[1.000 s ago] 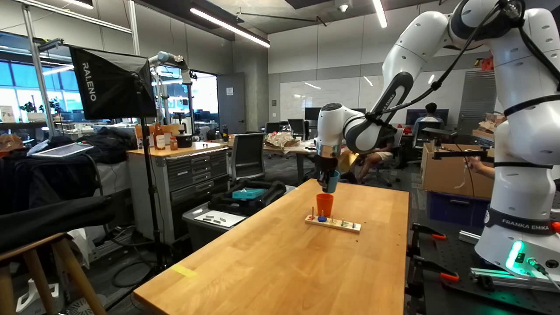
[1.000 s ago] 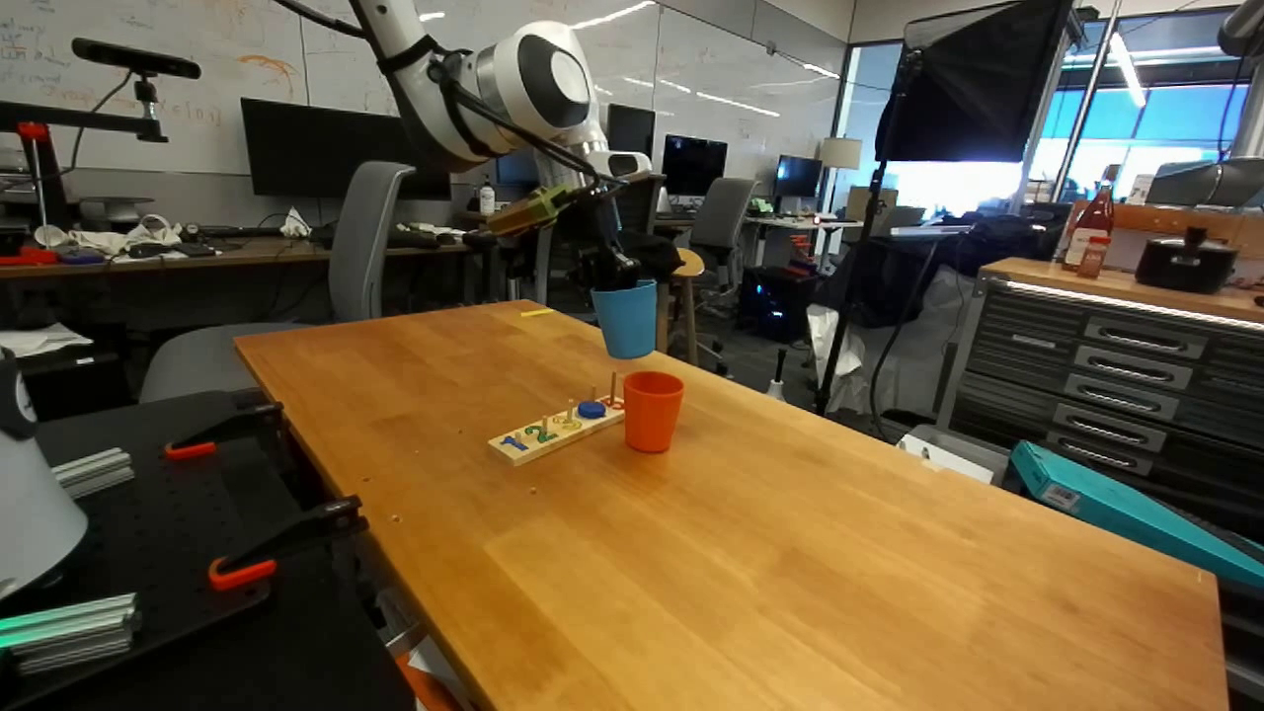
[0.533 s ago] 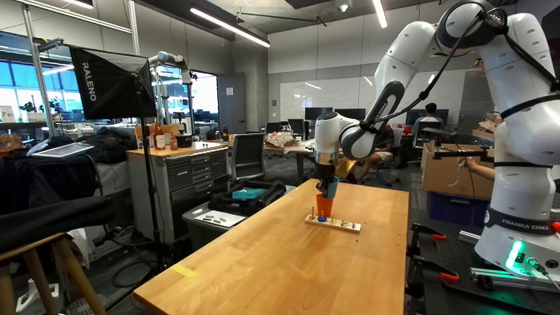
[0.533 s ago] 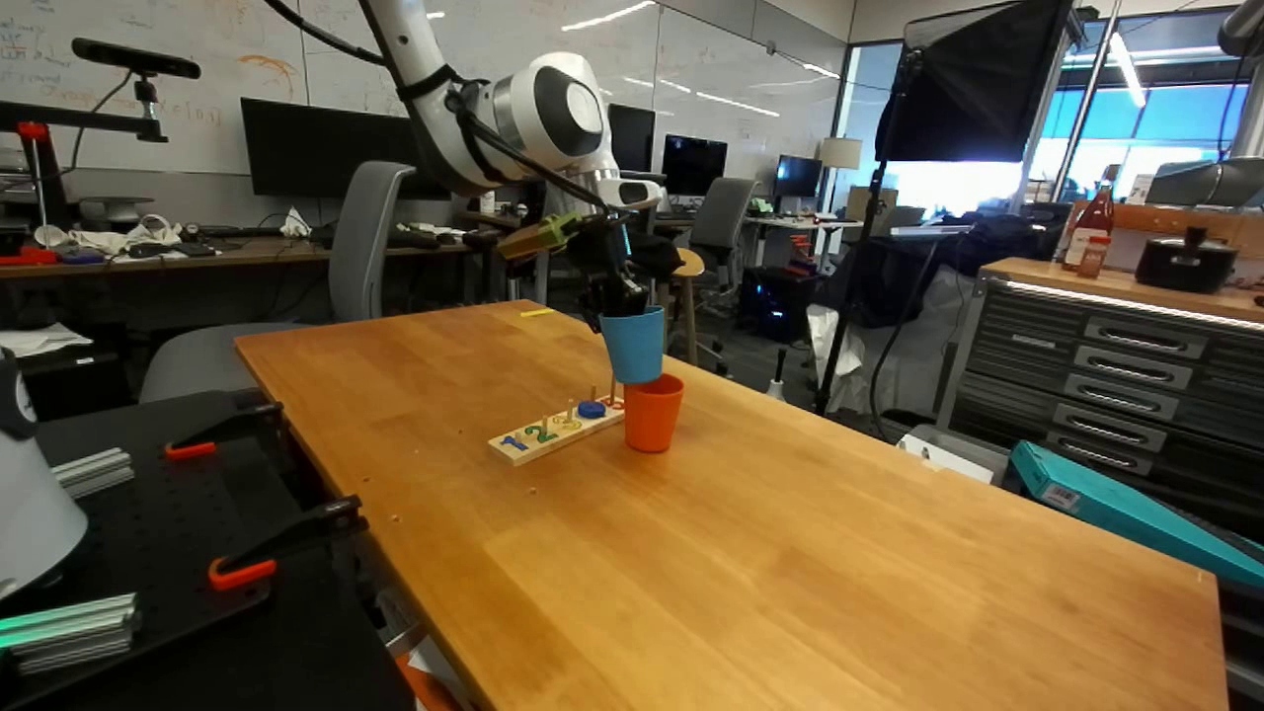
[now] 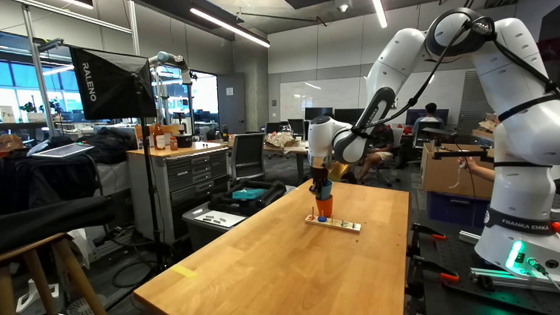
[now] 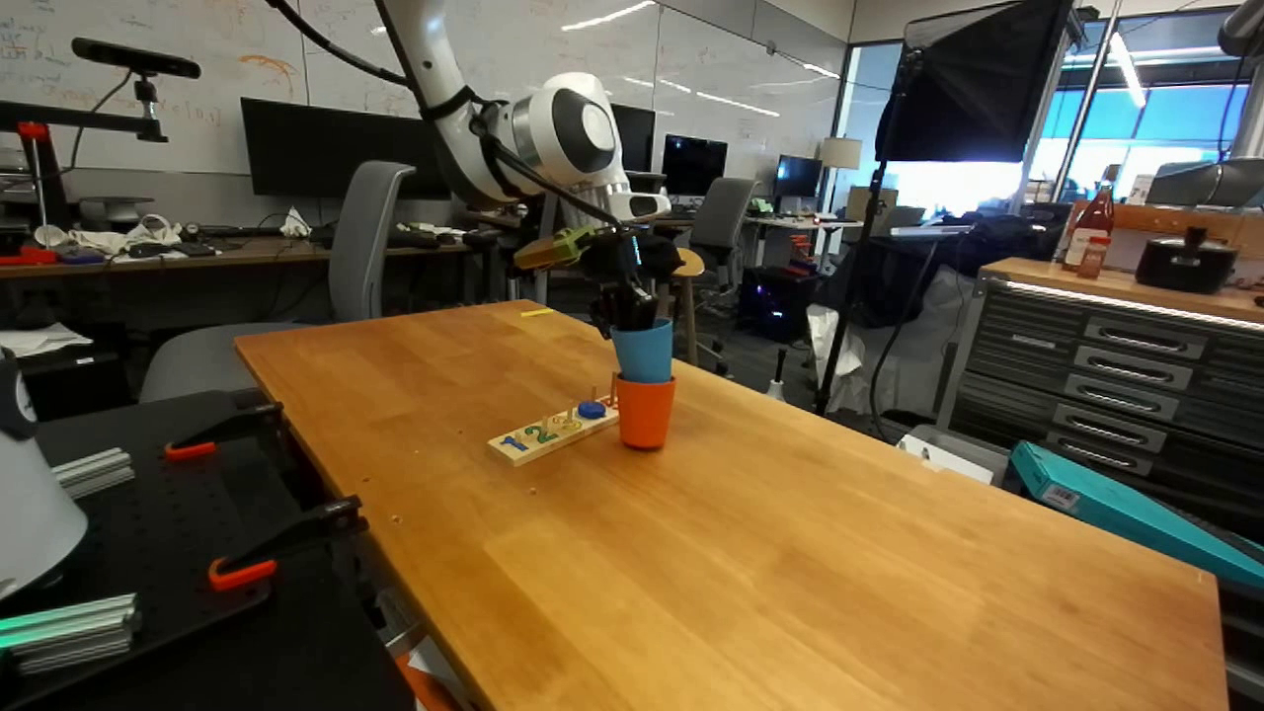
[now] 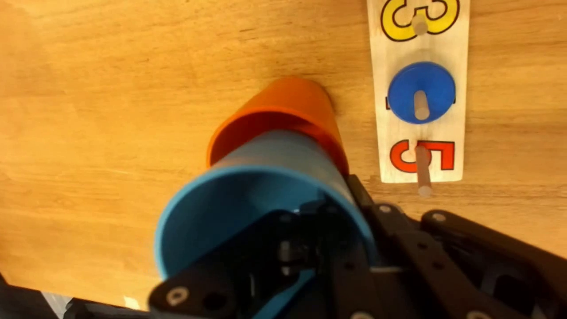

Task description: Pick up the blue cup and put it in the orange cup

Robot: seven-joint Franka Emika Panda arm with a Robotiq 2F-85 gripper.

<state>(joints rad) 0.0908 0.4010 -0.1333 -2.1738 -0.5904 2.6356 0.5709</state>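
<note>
The blue cup (image 5: 326,190) is upright with a slight tilt. Its lower end sits just inside the mouth of the orange cup (image 5: 324,207), which stands on the table. The same stack shows in an exterior view, with the blue cup (image 6: 644,354) above the orange cup (image 6: 646,413). In the wrist view the blue cup (image 7: 248,195) covers much of the orange cup (image 7: 301,95). My gripper (image 7: 347,199) is shut on the blue cup's wall, one finger inside and one outside. The gripper also shows in both exterior views (image 5: 316,189) (image 6: 628,314). The blue cup's bottom is hidden.
A wooden number board (image 6: 553,433) with upright pegs lies close beside the orange cup. A blue disc (image 7: 421,93) sits on one peg. The wooden table (image 5: 280,271) has a long edge near the robot base, with clamps (image 5: 437,271) beside it.
My gripper has moved down with the blue cup, from above the orange cup into its mouth. The orange cup has shifted slightly in an exterior view. The number board has not moved.
</note>
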